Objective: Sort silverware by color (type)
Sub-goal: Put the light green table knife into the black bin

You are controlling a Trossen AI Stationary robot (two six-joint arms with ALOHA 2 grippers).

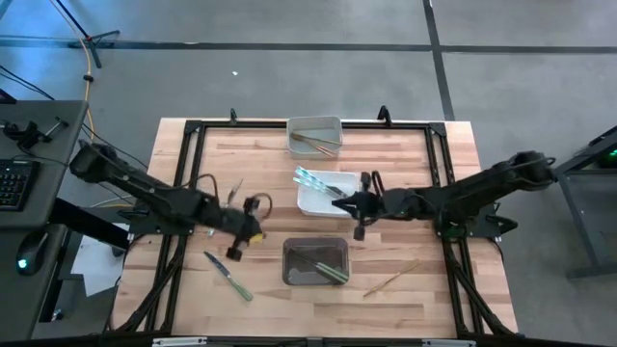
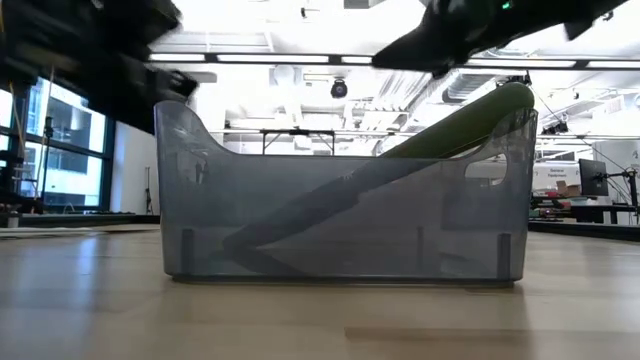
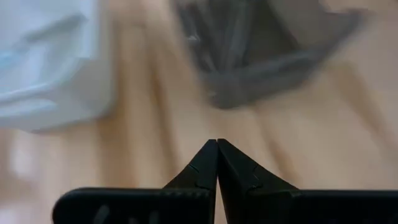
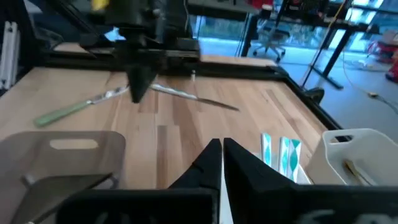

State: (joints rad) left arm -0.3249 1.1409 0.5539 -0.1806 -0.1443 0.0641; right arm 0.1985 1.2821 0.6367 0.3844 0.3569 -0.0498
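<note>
A green-handled knife [image 1: 229,276] lies flat on the table near its left front; in the right wrist view the knife [image 4: 69,109] lies beside a grey blade [image 4: 194,96]. A tan-handled piece [image 1: 390,278] lies right of the dark bin. My left gripper [image 1: 234,251] is shut and empty; it points slantwise down toward the bins, and its closed tips [image 3: 217,143] show in its wrist view. My right gripper [image 1: 339,203] is shut and empty too, and hangs over the right side of the white bin.
There are three bins. A pale bin [image 1: 315,135] at the far edge holds tan pieces. A white bin [image 1: 323,196] holds light-blue pieces [image 4: 280,152]. A dark bin [image 1: 315,262] holds green pieces, one of them leaning over its rim [image 2: 470,120]. A black frame runs along the table's edges.
</note>
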